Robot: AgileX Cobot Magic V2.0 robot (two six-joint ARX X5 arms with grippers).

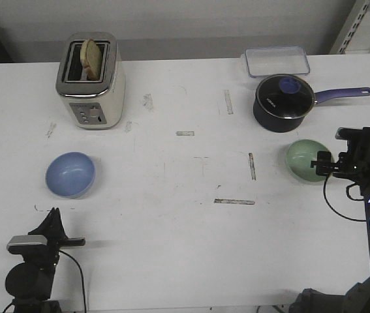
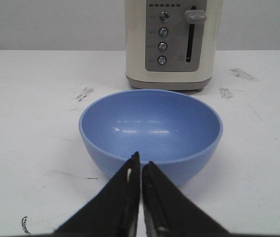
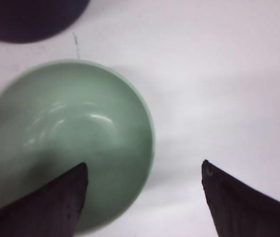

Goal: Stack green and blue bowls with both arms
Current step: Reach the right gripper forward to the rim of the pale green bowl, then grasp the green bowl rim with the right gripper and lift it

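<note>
The blue bowl (image 1: 71, 173) sits upright and empty on the white table at the left, in front of the toaster; it also shows in the left wrist view (image 2: 150, 132). My left gripper (image 1: 54, 218) is shut and empty, low near the front edge, just short of the bowl's near side (image 2: 140, 162). The green bowl (image 1: 308, 160) sits upright at the right; it also shows in the right wrist view (image 3: 65, 140). My right gripper (image 1: 320, 163) is open above the green bowl's right rim (image 3: 144, 170), one finger over the bowl's inside, the other over bare table.
A cream toaster (image 1: 91, 81) with a slice of toast stands at the back left. A dark navy saucepan (image 1: 284, 99) with a purple handle stands just behind the green bowl, and a clear lidded container (image 1: 277, 61) behind that. Tape marks lie mid-table (image 1: 235, 201).
</note>
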